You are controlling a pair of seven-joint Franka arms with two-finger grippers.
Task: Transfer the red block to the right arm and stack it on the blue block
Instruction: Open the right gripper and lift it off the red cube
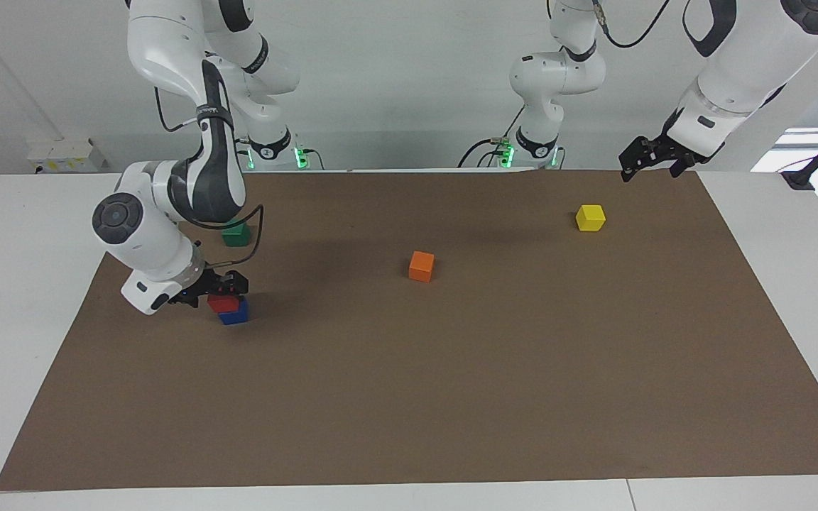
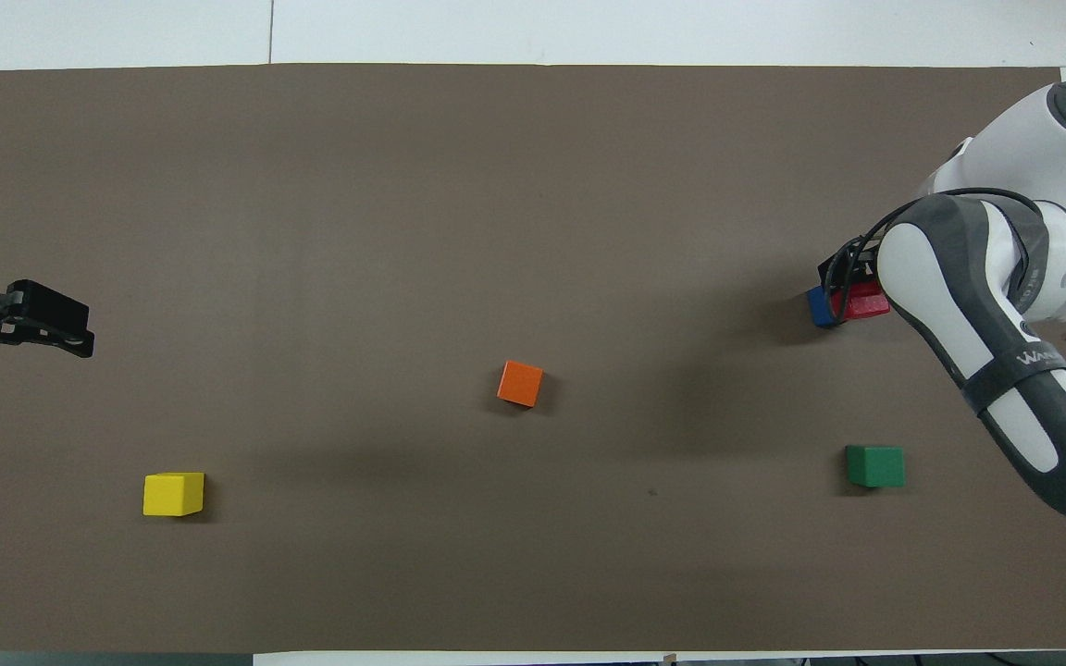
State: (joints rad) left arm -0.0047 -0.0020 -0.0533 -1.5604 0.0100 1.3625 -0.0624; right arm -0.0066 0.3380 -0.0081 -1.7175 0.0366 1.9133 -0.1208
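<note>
The red block rests on the blue block at the right arm's end of the brown mat, a little askew on it. In the overhead view the red block shows beside a strip of the blue block, partly under the right arm's forearm. My right gripper is open just above the red block, its fingers spread to either side of the block's top. My left gripper waits open and holds nothing, raised over the mat's edge near the yellow cube.
An orange cube lies mid-mat. A yellow cube sits toward the left arm's end. A green cube stands nearer to the robots than the stack, partly covered by the right arm. The brown mat covers most of the white table.
</note>
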